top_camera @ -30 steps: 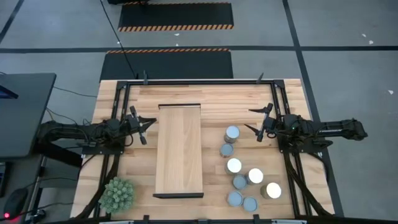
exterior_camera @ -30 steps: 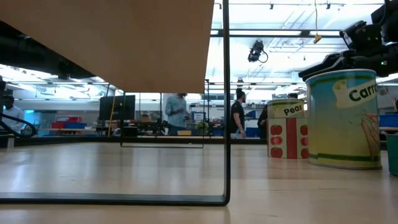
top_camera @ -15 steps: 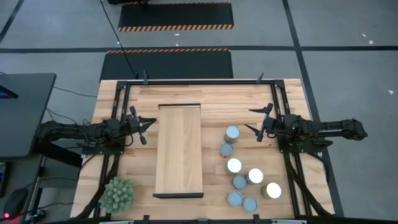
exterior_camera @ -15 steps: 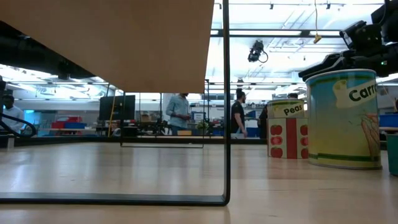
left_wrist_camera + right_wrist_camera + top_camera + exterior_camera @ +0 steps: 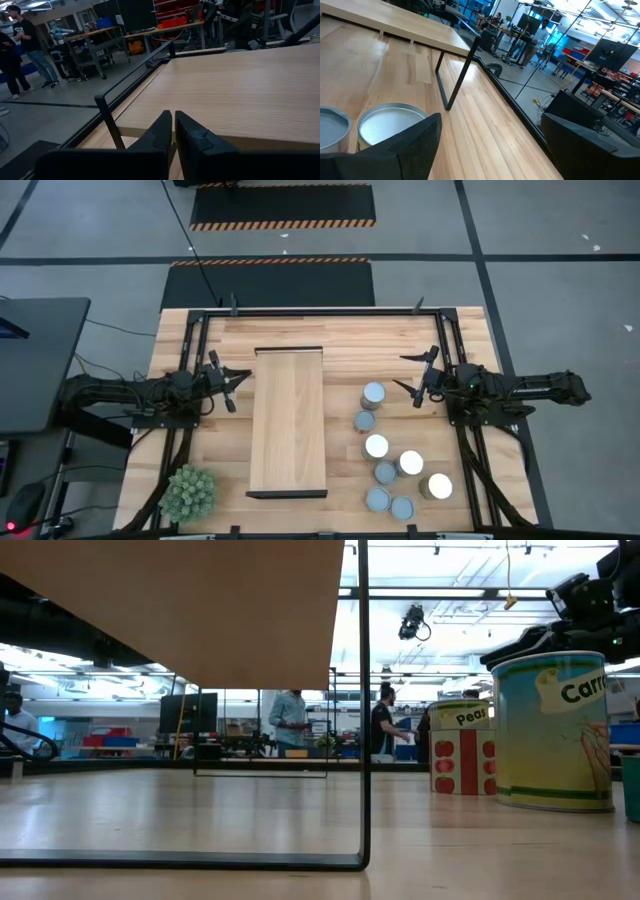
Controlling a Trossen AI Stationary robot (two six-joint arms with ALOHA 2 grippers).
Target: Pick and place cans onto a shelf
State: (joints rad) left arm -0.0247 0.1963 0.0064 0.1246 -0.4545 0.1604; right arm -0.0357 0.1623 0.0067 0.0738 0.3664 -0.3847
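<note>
Nothing has moved, so no can is picked yet. Your right gripper (image 5: 412,375) waits spread wide by the cans (image 5: 373,395), right of the empty shelf (image 5: 288,420). Your left gripper (image 5: 231,381) stays clenched, holding nothing.

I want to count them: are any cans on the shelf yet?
No. The shelf top is bare; all eight cans stand on the table beside it.

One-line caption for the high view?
Eight cans wait right of the empty shelf; open right gripper nearest, shut left gripper opposite.
</note>
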